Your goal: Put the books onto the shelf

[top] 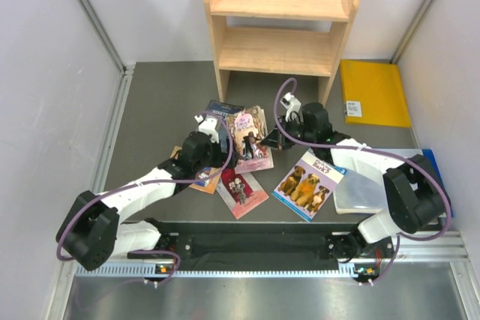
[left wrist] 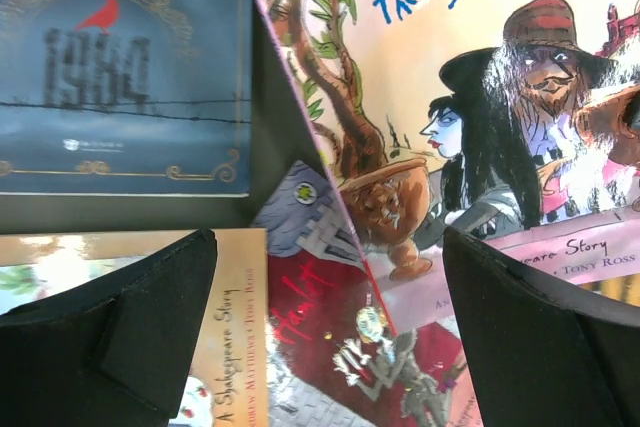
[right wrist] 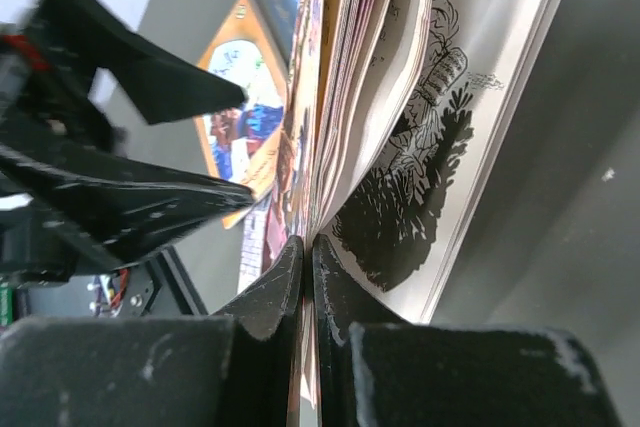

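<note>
Shelf (top: 277,50) tiers free; left gripper (left wrist: 325,332) crowds raised pink book (top: 253,121).

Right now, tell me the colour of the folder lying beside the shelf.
Plain yellow. The folder shows best in the top external view.

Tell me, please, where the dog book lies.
In the top view, the dog book lies flat right of centre, between the red book and the plastic sheet.

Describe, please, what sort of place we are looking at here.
Probably a robot test cell: plain panel walls box in a grey table, a metal rail lines its near edge, and books lie scattered before a wooden shelf.
</note>
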